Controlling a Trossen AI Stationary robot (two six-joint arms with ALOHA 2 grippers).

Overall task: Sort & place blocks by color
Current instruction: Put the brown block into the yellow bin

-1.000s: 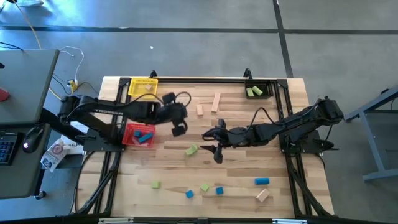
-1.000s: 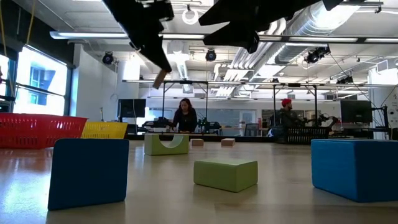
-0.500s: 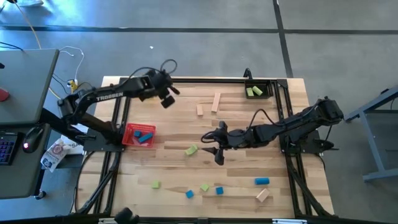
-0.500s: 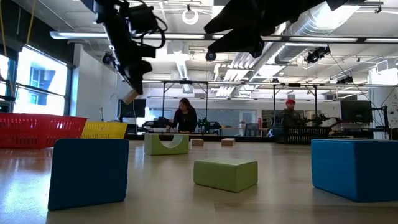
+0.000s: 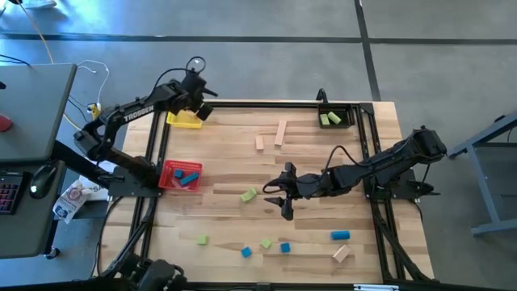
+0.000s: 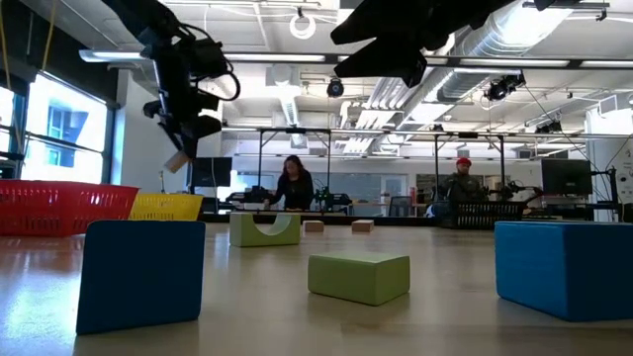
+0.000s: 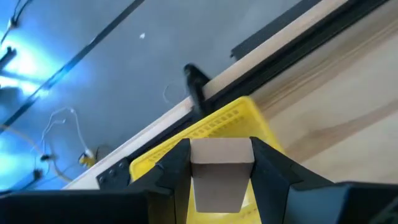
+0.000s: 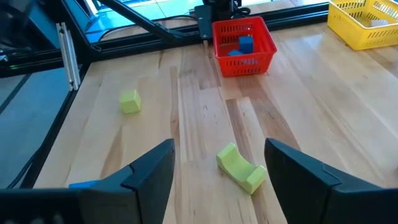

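My left gripper (image 5: pixel 200 111) hangs over the yellow bin (image 5: pixel 182 120) at the table's far left corner, shut on a tan block (image 7: pixel 221 177). That block also shows in the low view (image 6: pixel 176 161), above the bin (image 6: pixel 166 206). My right gripper (image 8: pixel 221 180) stands open over the table's middle (image 5: pixel 279 199). A light green arch block (image 8: pixel 241 169) lies on its side on the table just ahead of its fingers. Blue, green and tan blocks (image 5: pixel 266 243) lie scattered toward the near edge. My left gripper pinches the tan block by two opposite sides (image 7: pixel 199 168) between its two fingers (image 7: pixel 272 169). The fingers slant down from above. The block is lifted clear and hangs over the yellow bin's inside (image 7: pixel 214 127).
A red bin (image 5: pixel 181 175) with blue blocks stands at the left. A black bin (image 5: pixel 335 119) with green blocks is at the far right. Two tan blocks (image 5: pixel 280 132) lie at the far middle. A green cube (image 8: pixel 130 101) rests to the left of the arch.
My left gripper has swung from beside the red bin toward the table's far left corner, rolling as it went, and now hangs over the yellow bin. The tan block has stayed between its fingers, clear of the table.
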